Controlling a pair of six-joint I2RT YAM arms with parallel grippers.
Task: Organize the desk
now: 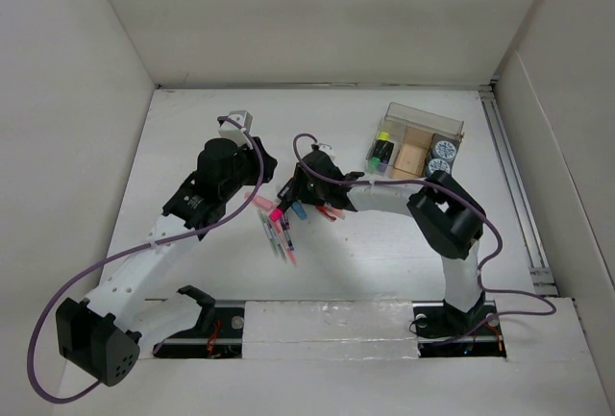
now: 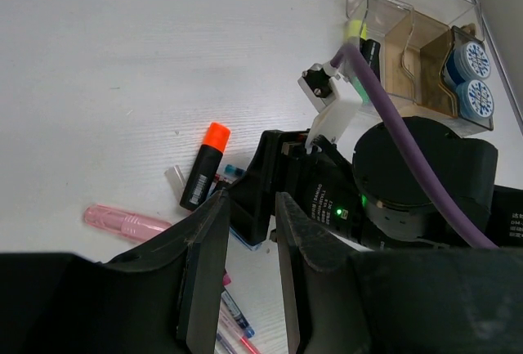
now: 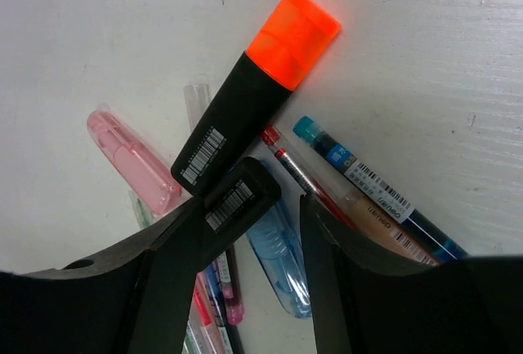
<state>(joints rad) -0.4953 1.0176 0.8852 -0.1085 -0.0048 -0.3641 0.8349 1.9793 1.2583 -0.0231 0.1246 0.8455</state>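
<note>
**Right end effector low over the pen heap, jaws apart**

The desk (image 1: 384, 262), a white surface walled in by white panels, lies under both arms and carries everything else. The clear organizer box (image 1: 423, 142) stands on it well beyond the right end effector (image 3: 274, 215), toward the far right corner. In the left wrist view, two round blue-and-white rolls (image 2: 474, 80) sit in its end compartment and a yellow-capped marker (image 2: 354, 29) stands in another.

The left end effector (image 2: 252, 207) hangs just beside the right one and points at it. Its jaws are a narrow gap apart, with nothing between them.

The right end effector sits low over a loose heap of pens (image 1: 281, 233), its jaws spread and gripping nothing. The orange-capped highlighter (image 3: 245, 117) slants away from it, tail end at the tip of one finger (image 3: 172, 280). I cannot tell whether the two touch. A pale blue pen (image 3: 282, 260) lies in the gap between the jaws. The pink pen (image 3: 131, 162) lies just outside that same finger. A red-tipped pen (image 3: 290, 162) and a teal-ended pen (image 3: 368, 186) run out from beside the other finger.
</note>
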